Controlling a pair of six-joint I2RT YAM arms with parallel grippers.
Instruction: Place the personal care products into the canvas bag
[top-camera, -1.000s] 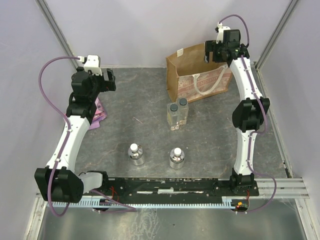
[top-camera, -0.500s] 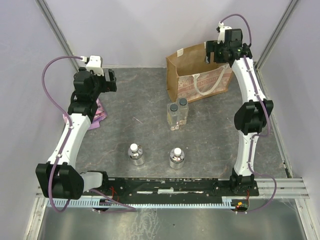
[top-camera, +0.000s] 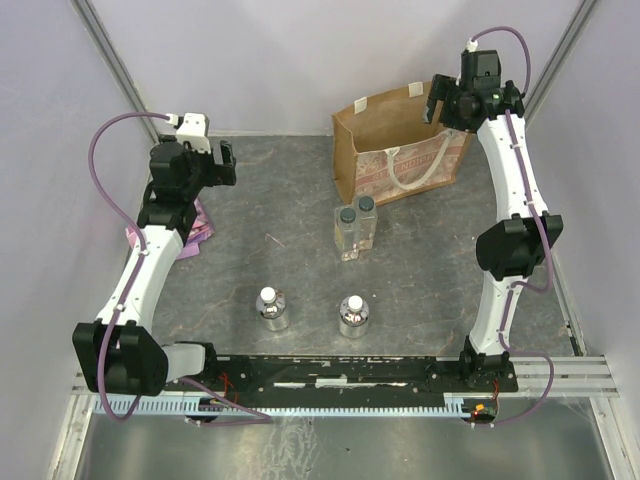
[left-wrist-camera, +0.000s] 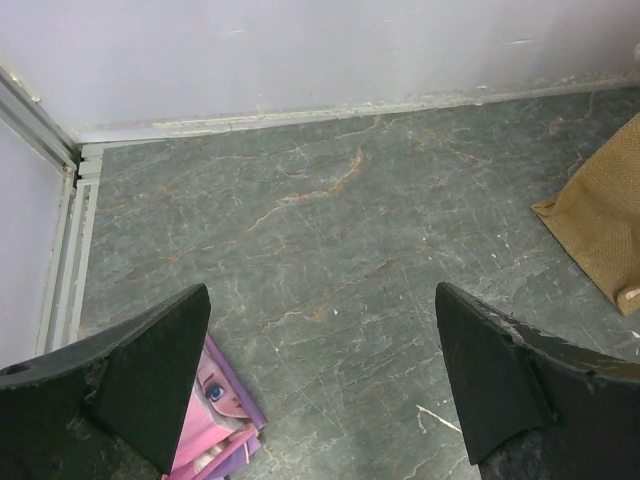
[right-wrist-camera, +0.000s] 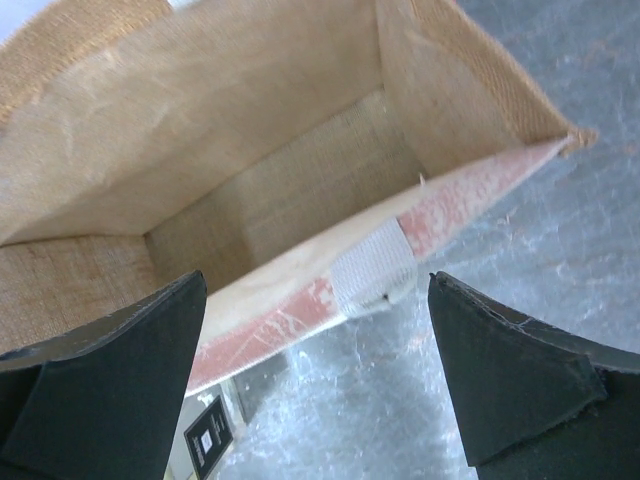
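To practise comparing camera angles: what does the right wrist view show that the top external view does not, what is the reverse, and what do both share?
Only the right wrist view: the inside of the canvas bag down to its woven floor, with no bottle in the part shown.
Only the top external view: two short white-capped bottles nearer the arms, the pink packet and the open left gripper.
Both: the bag, a tall clear bottle, the open right gripper over it, and the grey table.
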